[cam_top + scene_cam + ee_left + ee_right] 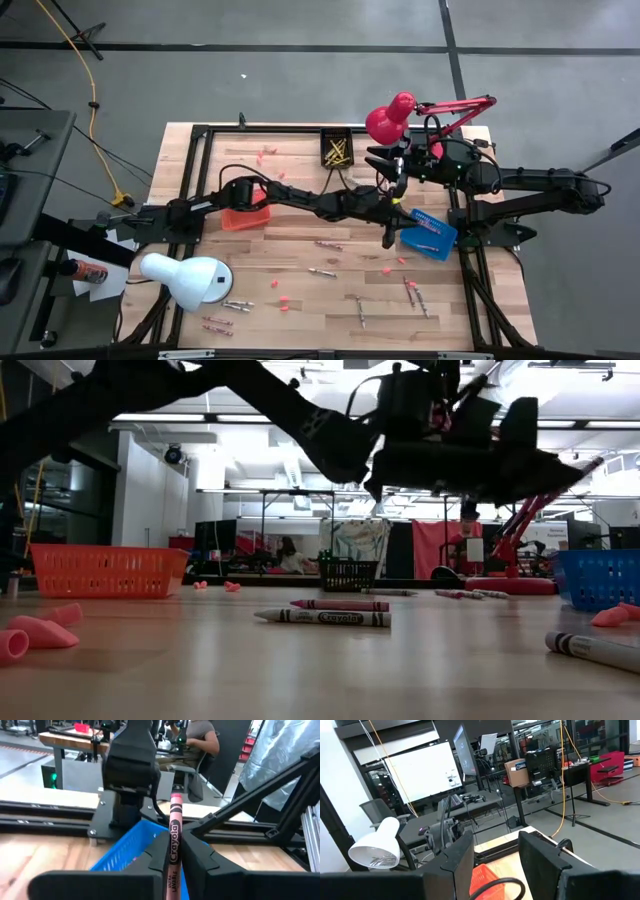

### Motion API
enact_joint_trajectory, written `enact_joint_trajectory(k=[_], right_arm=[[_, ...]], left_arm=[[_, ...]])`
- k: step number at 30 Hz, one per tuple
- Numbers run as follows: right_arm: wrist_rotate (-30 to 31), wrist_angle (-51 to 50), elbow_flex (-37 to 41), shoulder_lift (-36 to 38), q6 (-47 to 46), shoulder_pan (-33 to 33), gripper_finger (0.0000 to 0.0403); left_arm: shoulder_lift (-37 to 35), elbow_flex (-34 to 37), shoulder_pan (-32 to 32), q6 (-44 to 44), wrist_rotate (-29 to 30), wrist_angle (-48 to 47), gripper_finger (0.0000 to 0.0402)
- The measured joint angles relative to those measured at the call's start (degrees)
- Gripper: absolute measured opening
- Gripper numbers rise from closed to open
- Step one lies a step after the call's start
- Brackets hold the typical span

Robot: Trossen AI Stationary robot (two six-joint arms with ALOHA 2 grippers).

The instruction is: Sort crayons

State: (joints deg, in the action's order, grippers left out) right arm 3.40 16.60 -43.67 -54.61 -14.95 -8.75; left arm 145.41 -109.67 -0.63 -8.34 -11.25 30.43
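Observation:
My left gripper [391, 234] reaches across the table to the blue basket [430, 238] and is shut on a pink-red crayon [174, 835]. In the left wrist view the basket [131, 851] lies just beyond the fingers. My right gripper [386, 166] hangs open and empty [495, 856] beside the black basket [337, 151], which holds yellow crayons. Several loose crayons lie flat on the table [328, 244] [322, 271] [415, 294] [236, 305]. Some of them show in the low view [340, 605] [322, 618]. My left gripper pinches the crayon's paper-wrapped body [171, 870] between its two fingers. The pink tip [176, 799] sticks out past the fingertips. The crayon is lifted clear of the table, over the near wall of the blue basket.
An orange basket [245, 219] stands under the left arm. A white lamp [190, 279] stands at the near left and a red lamp [390, 118] at the far right. Small pink chips [38, 631] lie scattered about. A dark frame runs round the table. A person sits in the room behind.

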Motion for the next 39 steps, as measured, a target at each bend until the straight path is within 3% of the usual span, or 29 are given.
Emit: enact_joint_trajectory(k=[16, 19, 24, 28, 31, 34, 39], right_arm=[[0.0, -1.3, 0.0, 0.0, 0.4, 0.0, 0.0149], [0.0, -1.3, 0.0, 0.0, 0.4, 0.0, 0.0149], [0.4, -0.6, -0.1, 0.1, 1.5, -0.1, 0.0149], [-0.5, -0.4, 0.0, -0.2, 2.9, 0.0, 0.0149], [-0.2, -1.2, 0.0, 0.0, 3.0, 0.0, 0.0149], [-0.5, -3.4, -0.1, 0.0, 3.0, 0.2, 0.0149], [-3.0, -7.8, -0.1, -0.2, 2.3, 0.8, 0.0149]], left_arm=[[1.1, -0.1, 1.3, 2.5, 10.7, 2.1, 0.011], [-2.0, 0.0, -0.2, 3.0, 8.2, -6.9, 0.0127], [-11.3, -0.2, -4.2, 7.0, 1.1, -32.3, 0.0139], [-16.0, 0.2, -7.7, 11.0, -3.5, -52.0, 0.0122], [-18.6, 0.3, -8.5, 14.0, -5.1, -60.8, 0.0077], [-21.4, 1.5, -8.7, 15.9, -9.4, -62.7, 0.0016], [-30.4, 14.5, -7.5, 14.1, -10.2, -56.5, 0.0003]])
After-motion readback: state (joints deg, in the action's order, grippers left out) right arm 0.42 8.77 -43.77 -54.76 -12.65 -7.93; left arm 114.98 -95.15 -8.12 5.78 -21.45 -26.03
